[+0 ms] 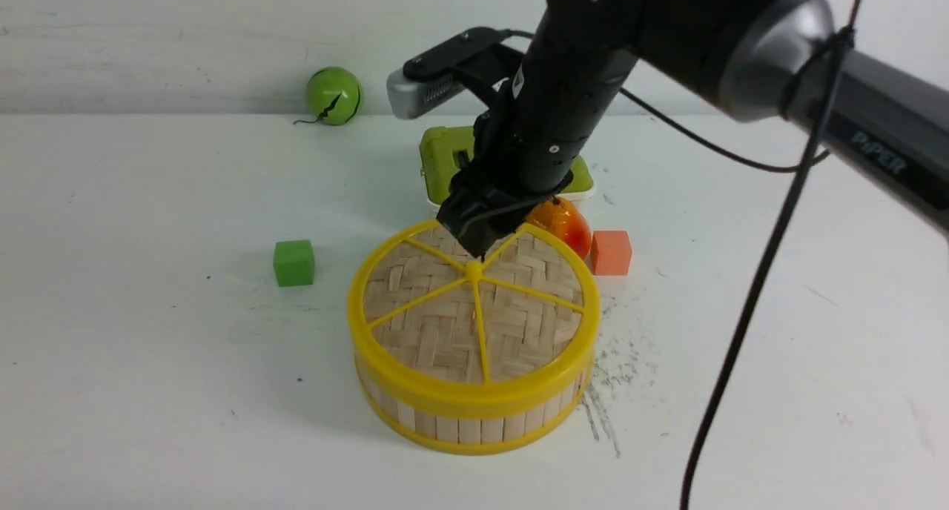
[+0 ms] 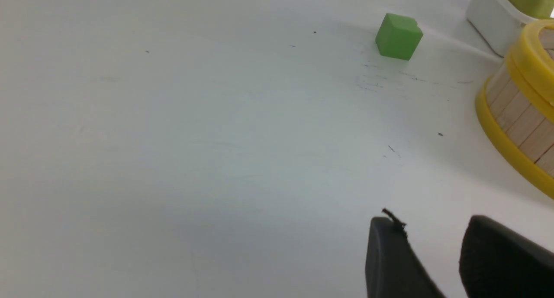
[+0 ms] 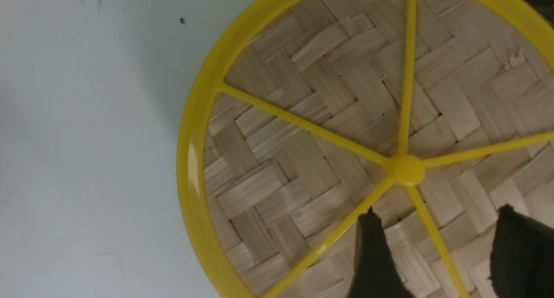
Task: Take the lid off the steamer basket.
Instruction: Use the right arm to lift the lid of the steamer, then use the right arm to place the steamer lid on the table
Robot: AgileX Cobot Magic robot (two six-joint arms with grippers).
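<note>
The lid (image 1: pixel 460 325), a woven bamboo disc with yellow rim and spokes, sits on the steamer basket (image 1: pixel 460 425) at the table's middle. My right gripper (image 1: pixel 478 249) points down just above the lid, slightly behind its hub (image 1: pixel 474 270). In the right wrist view the right gripper (image 3: pixel 436 211) is open and empty, with its two fingers either side of one yellow spoke close to the hub (image 3: pixel 404 170) of the lid (image 3: pixel 303 159). My left gripper (image 2: pixel 430 222) is open and empty over bare table, with the basket wall (image 2: pixel 519 120) nearby. It is out of the front view.
A green cube (image 1: pixel 293 262) lies left of the basket and shows in the left wrist view (image 2: pixel 398 36). An orange fruit (image 1: pixel 561 221), a red-orange cube (image 1: pixel 611 252) and a green-and-white box (image 1: pixel 445 161) stand behind it. A green ball (image 1: pixel 334 95) is at the back. A black cable (image 1: pixel 749 310) hangs on the right.
</note>
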